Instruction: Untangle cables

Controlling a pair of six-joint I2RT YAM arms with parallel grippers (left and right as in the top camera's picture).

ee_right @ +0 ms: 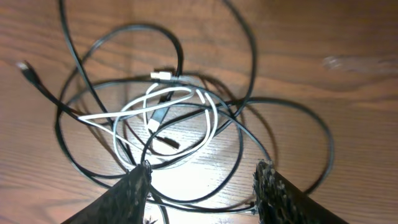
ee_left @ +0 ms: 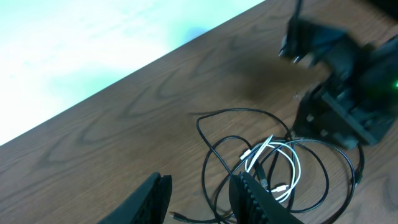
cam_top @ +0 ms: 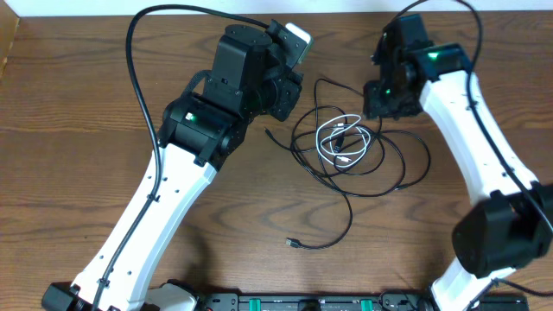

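Hovering jaws-apart over the cables (cam_top: 344, 142) near the middle of the tabletop (cam_top: 78, 104), right gripper (ee_right: 203, 167) needed to pinch a single strand only; left gripper (ee_left: 200, 180) also gaped empty.

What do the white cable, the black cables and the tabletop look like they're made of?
White cable: probably a smooth plastic or rubber sheath; it bends in loose loops.
Black cables: a similar flexible sheath, curling freely.
Tabletop: wood or wood-look laminate, with brown grain and a faint sheen.
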